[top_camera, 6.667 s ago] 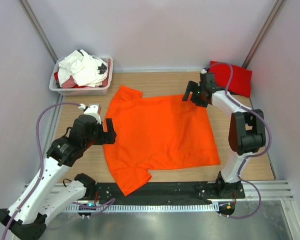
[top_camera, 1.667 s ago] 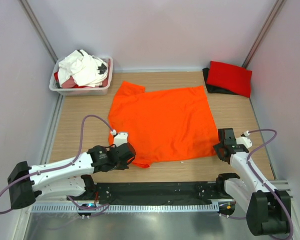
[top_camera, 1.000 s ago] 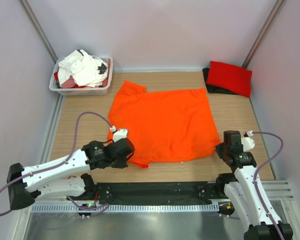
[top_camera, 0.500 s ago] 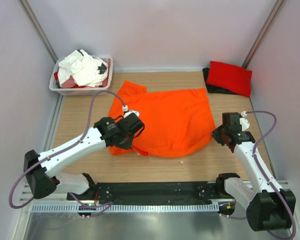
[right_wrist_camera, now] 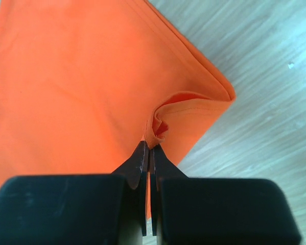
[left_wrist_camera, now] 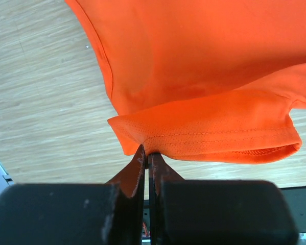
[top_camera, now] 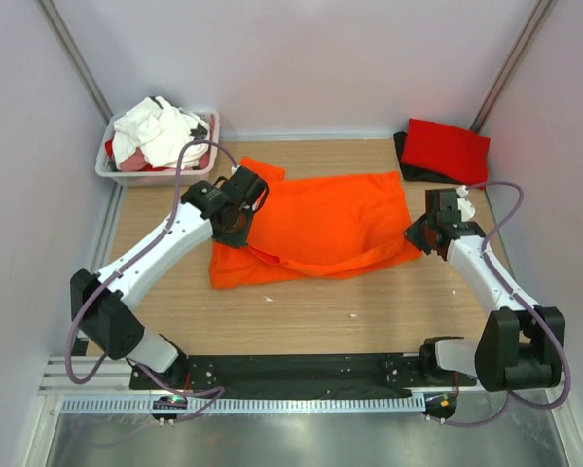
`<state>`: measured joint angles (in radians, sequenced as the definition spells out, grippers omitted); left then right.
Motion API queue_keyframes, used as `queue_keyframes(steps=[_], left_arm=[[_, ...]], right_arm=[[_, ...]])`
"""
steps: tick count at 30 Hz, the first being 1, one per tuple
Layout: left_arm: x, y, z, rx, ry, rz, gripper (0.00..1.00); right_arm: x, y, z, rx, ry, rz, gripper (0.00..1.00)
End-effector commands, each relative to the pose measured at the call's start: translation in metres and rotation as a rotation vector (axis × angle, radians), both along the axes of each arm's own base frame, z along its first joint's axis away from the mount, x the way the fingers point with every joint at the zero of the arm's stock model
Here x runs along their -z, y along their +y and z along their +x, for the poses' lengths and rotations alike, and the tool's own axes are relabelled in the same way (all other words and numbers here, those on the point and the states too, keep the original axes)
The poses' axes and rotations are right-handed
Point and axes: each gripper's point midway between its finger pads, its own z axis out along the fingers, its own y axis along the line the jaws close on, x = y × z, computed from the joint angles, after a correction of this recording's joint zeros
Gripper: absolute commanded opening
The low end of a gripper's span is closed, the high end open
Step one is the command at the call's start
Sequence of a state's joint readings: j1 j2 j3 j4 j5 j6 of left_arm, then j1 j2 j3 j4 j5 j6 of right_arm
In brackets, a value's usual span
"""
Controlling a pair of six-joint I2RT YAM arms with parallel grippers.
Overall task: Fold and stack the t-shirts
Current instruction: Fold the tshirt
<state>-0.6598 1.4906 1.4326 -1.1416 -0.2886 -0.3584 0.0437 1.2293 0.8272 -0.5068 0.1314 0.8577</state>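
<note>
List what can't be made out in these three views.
- Top view: left tool tips, hidden under its own wrist.
- Top view: black t-shirt, mostly covered by the red t-shirt.
- Top view: tub contents, piled; count unclear.
- Wrist views: orange t-shirt cut off by frame edges.

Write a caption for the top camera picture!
The left gripper and the right gripper, shut on the edge of the bright orange cloth t-shirt, hold it doubled over on the wooden table.

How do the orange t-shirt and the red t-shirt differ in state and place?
The orange t-shirt lies mid-table, partly folded over; the red t-shirt sits folded in the far right corner. The left tool and right tool pinch the orange t-shirt's edges; no tool touches the red t-shirt. Both are plain cloth.
</note>
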Motion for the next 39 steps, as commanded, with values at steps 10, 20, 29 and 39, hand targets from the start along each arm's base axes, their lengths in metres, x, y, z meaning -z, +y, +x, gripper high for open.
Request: queue_keyframes(steps=[10, 20, 29, 39], left_arm=[[0.012, -0.016, 0.051, 0.045, 0.043, 0.01, 0.0], [0.02, -0.012, 0.087, 0.012, 0.04, 0.061, 0.0], [0.038, -0.009, 0.104, -0.003, 0.067, 0.115, 0.0], [0.061, 0.002, 0.13, -0.053, 0.085, 0.158, 0.0]], right_arm=[[-0.023, -0.014, 0.053, 0.005, -0.076, -0.093, 0.01], [-0.01, -0.025, 0.063, 0.03, -0.036, -0.123, 0.01], [0.006, -0.023, 0.076, 0.003, -0.018, -0.107, 0.01], [0.036, -0.042, 0.089, 0.048, 0.051, -0.099, 0.01]])
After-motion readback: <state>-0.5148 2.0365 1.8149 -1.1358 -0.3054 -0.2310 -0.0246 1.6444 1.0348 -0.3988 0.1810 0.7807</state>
